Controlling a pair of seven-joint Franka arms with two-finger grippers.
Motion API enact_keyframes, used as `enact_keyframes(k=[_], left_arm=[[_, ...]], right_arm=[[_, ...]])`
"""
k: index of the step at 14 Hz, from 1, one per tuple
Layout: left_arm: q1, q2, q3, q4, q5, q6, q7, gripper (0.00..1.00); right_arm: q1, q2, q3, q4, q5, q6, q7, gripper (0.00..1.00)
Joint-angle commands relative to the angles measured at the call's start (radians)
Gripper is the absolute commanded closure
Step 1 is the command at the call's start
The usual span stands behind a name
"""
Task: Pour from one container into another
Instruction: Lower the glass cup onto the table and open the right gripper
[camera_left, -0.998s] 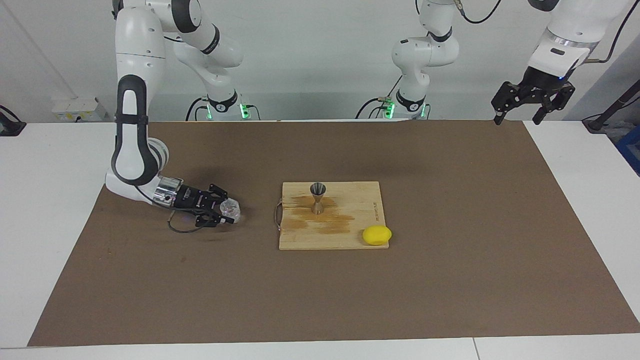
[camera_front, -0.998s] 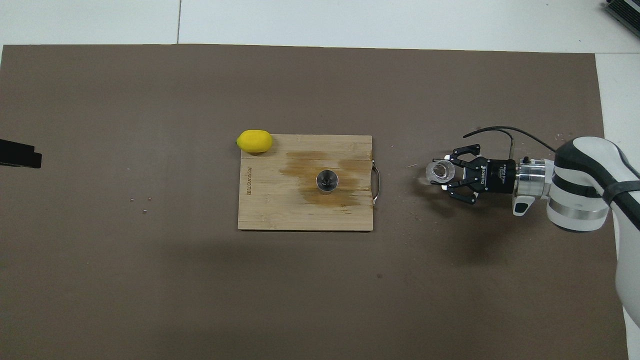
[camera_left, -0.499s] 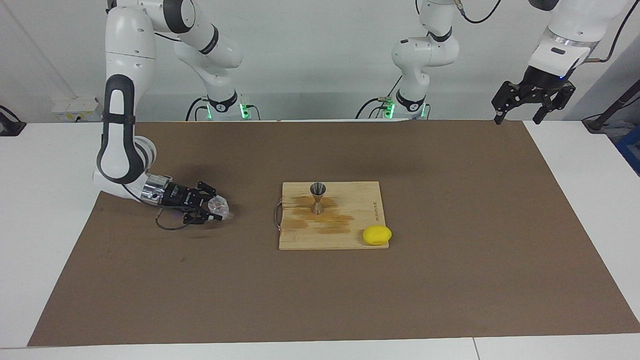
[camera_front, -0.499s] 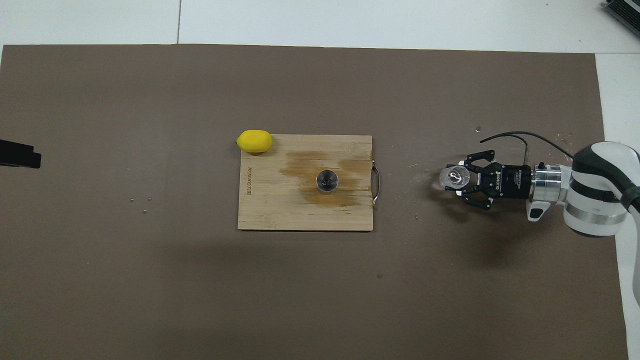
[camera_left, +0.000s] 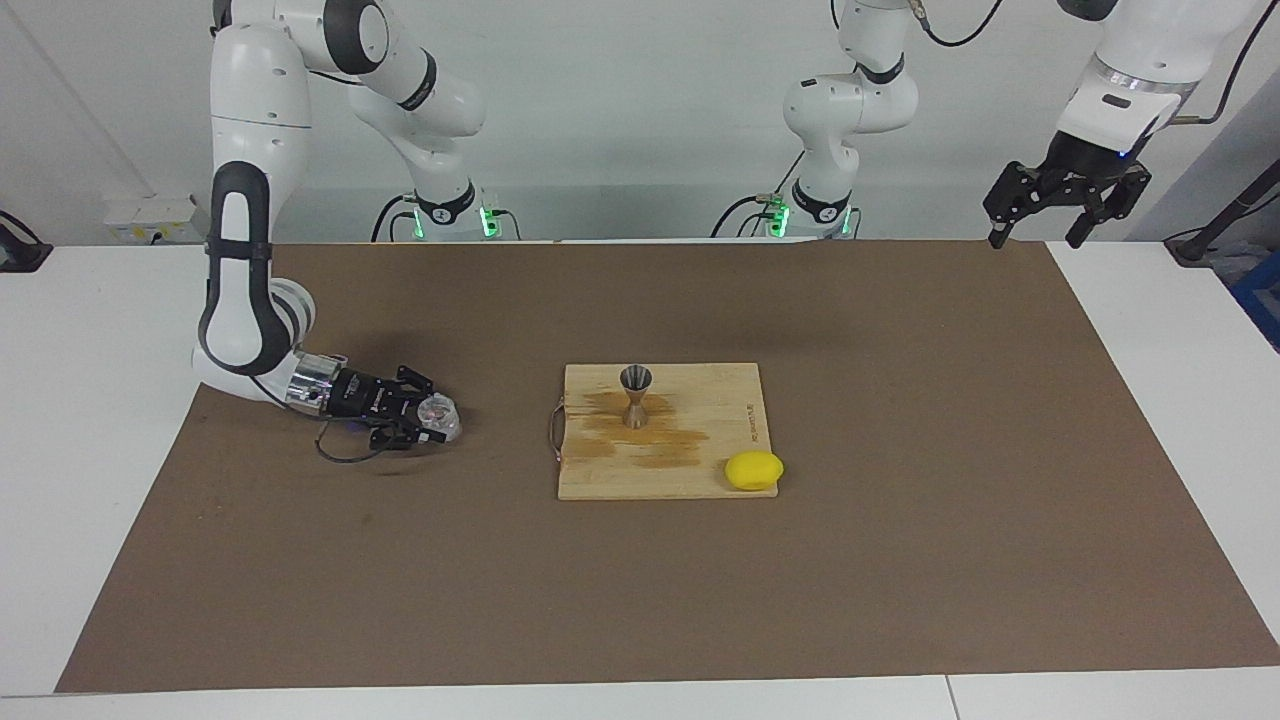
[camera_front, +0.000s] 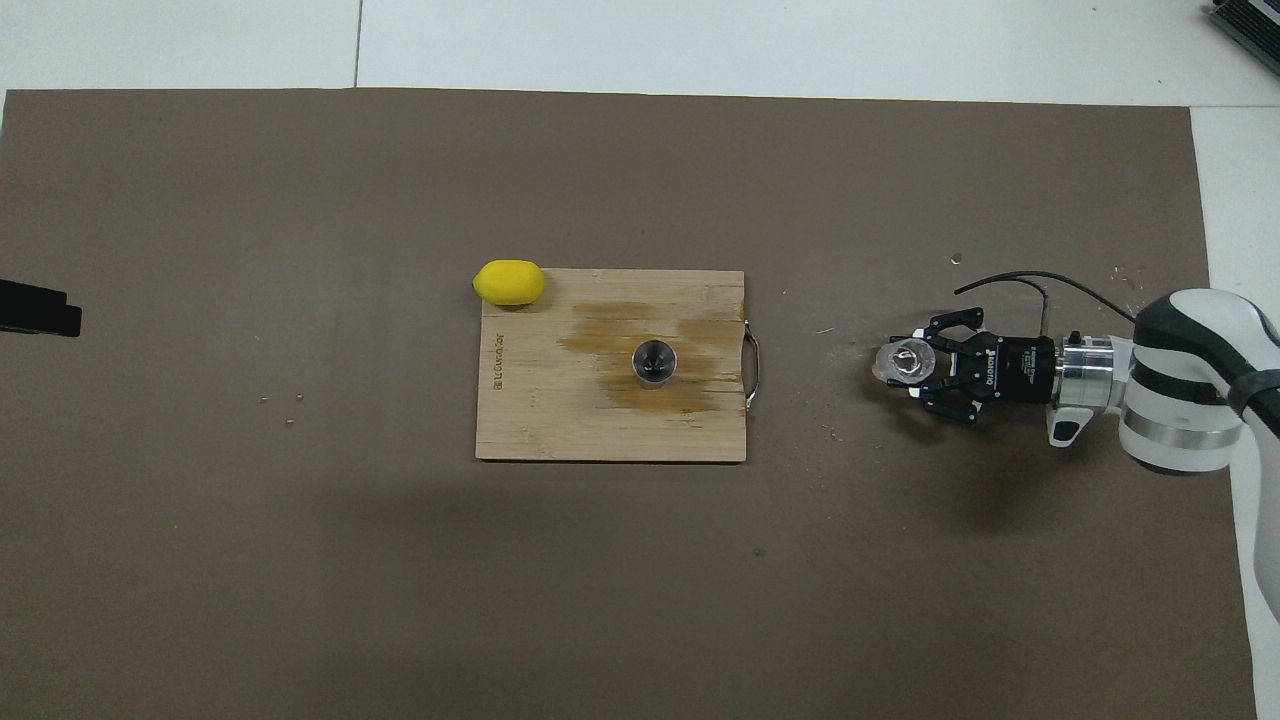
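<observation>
The clear glass tumbler (camera_left: 441, 414) sits upright between the fingers of my right gripper (camera_left: 432, 418), low at the brown mat, beside the board toward the right arm's end. It also shows in the overhead view (camera_front: 904, 361), with the right gripper (camera_front: 915, 365) shut on it. The steel jigger (camera_left: 636, 395) stands upright on the wooden cutting board (camera_left: 725, 400), on a wet stain; from overhead its mouth (camera_front: 654, 360) faces up. My left gripper (camera_left: 1062, 205) waits open and empty, raised over the mat's corner at the left arm's end.
A yellow lemon (camera_left: 754, 470) lies at the board's corner farther from the robots, toward the left arm's end, also seen overhead (camera_front: 510, 282). The board (camera_front: 540, 410) has a metal handle (camera_front: 753, 370) facing the tumbler. Small crumbs dot the mat (camera_front: 640, 580).
My right gripper has carried the tumbler away from the board toward the right arm's end and lowered it to the mat. The left arm has not moved.
</observation>
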Motion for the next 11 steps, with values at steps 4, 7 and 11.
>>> enact_keyframes(k=[4,7,11], left_arm=[[-0.005,-0.022,0.007,-0.017,-0.007,-0.003,-0.009,0.00],[-0.005,-0.022,0.007,-0.017,-0.007,-0.003,-0.009,0.00],[-0.005,-0.022,0.007,-0.017,-0.007,-0.003,-0.009,0.00]], right_arm=[[-0.044,0.025,0.012,0.034,-0.044,-0.023,-0.024,1.00],[-0.044,0.025,0.012,0.038,-0.044,-0.022,-0.024,1.00],[-0.043,0.031,0.012,0.038,-0.043,-0.008,-0.026,1.00]])
